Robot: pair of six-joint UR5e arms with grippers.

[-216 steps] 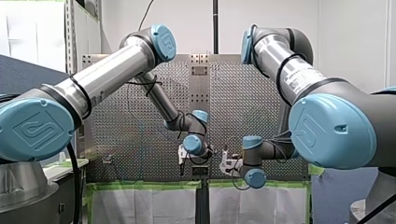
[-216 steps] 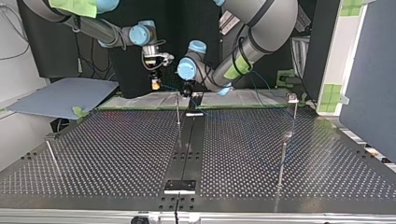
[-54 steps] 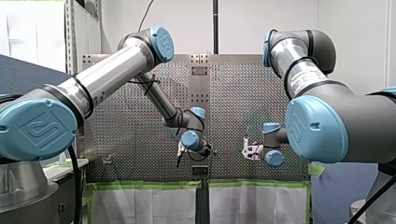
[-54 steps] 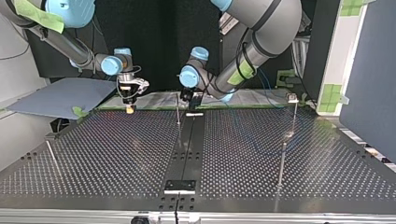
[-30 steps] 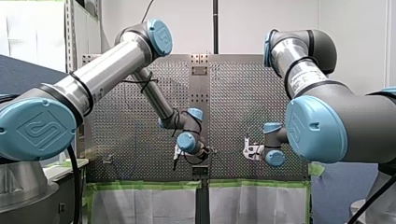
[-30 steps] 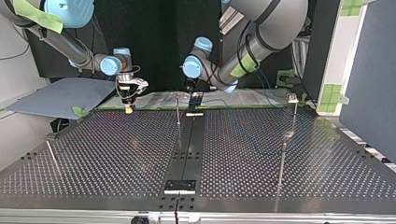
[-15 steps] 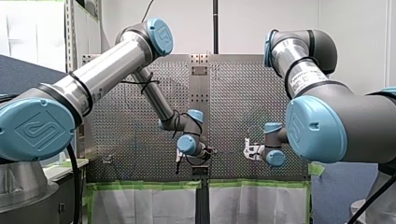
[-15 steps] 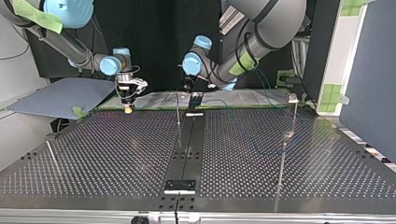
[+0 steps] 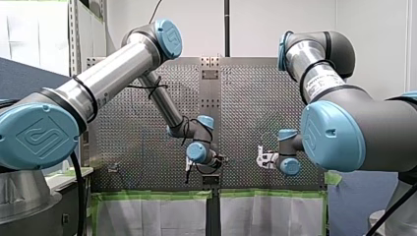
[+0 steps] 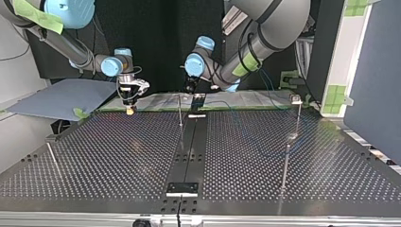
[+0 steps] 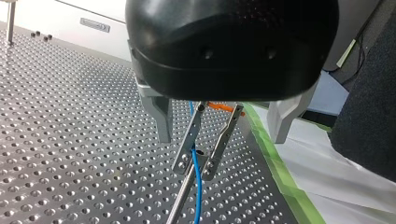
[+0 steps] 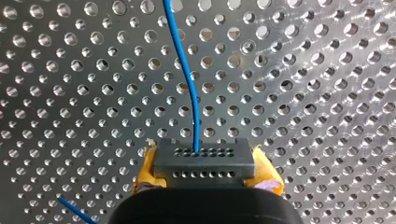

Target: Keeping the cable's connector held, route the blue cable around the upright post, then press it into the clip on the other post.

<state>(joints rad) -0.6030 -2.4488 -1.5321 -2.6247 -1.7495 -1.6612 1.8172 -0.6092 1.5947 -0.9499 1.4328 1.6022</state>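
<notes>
Table: You are looking at a shiny perforated metal table [image 10: 118, 156], with a dark strip [image 10: 191, 142] running down its middle toward the camera in the top view.
Edge: Green tape [image 9: 152, 195] is lining the table's lower edge in the front view, and a white sheet [image 9: 162, 216] is hanging under it.
Room: A white wall [image 9: 255, 19] is standing behind the table in the front view. In the top view a grey-blue board [image 10: 61, 97] is lying past the table's far left corner, and a black backdrop [image 10: 165, 28] is filling the space behind the arms.
Posts: A thin post [image 10: 180, 111] is standing at the far end of the strip, and a second post [image 10: 297, 118] is standing near the top view's right.
Right gripper: The right gripper [image 12: 205, 169] is pinching a dark connector [image 12: 201, 157] between its yellow pads [image 12: 266, 173].
Blue cable: The blue cable [image 12: 187, 79] is leaving the connector's face and running ahead over the holes.
Left gripper: The left gripper [image 11: 198, 167] is holding its thick grey fingers [image 11: 189, 140] wide open, straddling the cable just beside the first post's top.
</notes>
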